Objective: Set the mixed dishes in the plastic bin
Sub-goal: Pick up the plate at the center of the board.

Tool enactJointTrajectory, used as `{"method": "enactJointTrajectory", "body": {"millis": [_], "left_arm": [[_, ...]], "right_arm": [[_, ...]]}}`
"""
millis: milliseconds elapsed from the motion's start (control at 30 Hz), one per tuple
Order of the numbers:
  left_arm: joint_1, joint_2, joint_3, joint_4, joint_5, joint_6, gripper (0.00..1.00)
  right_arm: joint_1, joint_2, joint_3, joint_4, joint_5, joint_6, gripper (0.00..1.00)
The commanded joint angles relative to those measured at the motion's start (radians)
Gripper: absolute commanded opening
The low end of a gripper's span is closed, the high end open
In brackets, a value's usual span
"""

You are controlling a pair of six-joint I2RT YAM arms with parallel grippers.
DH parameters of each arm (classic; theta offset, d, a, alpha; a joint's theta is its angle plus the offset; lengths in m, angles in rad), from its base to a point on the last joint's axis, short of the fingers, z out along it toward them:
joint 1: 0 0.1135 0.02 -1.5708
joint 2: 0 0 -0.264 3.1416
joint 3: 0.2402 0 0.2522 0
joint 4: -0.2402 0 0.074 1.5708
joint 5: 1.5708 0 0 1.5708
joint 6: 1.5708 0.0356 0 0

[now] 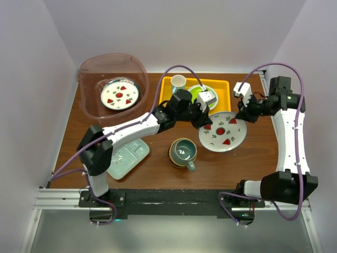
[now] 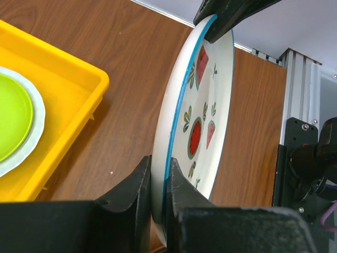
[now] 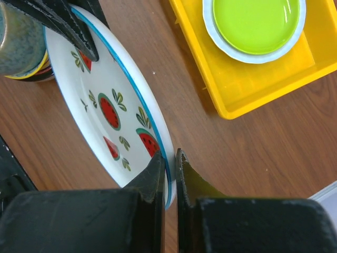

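- The left tool [image 2: 159, 196] is clamping one rim of the white plate with red marks [image 2: 202, 121], its jaws pressing both faces of the edge.
- The right tool [image 3: 169, 182] is pinching the opposite rim of the same plate, which is showing right of centre in the top view, above the table [image 1: 158, 163].
- The plastic bin [image 1: 89, 105] is sitting upper left, beyond the left tool and already holding a matching plate [image 1: 119, 95]. The left arm is reaching from the nearer side, so the carry likely falls to it.
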Motion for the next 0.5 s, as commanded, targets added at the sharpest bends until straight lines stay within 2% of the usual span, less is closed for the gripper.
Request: {"method": "enactJointTrajectory", "body": {"millis": [0,133,233,333,367,467], "left_arm": [[0.004,-0.063,0.024,0.033,-0.043,-0.018,0.00],[0.036,-0.126,-0.007,0.082,-0.031,-0.121,0.00],[0.084,-0.194,-0.060,0.149,0.002,-0.225,0.00],[0.131,-0.263,-0.117,0.198,0.019,-0.305,0.00],[0.141,-0.280,-0.143,0.215,0.019,-0.320,0.00],[0.188,-0.364,-0.181,0.215,0.006,-0.362,0.00]], "right_arm": [[0.006,-0.043,0.047,0.000,-0.117,0.090,0.00],[0.006,-0.034,0.056,0.042,-0.140,0.200,0.00],[0.006,-0.017,0.091,0.040,-0.175,0.263,0.13],[0.006,0.007,0.136,0.029,-0.206,0.314,0.39],[0.005,0.018,0.147,0.028,-0.225,0.323,0.60],[0.003,0.024,0.176,0.038,-0.252,0.369,0.80]]}}
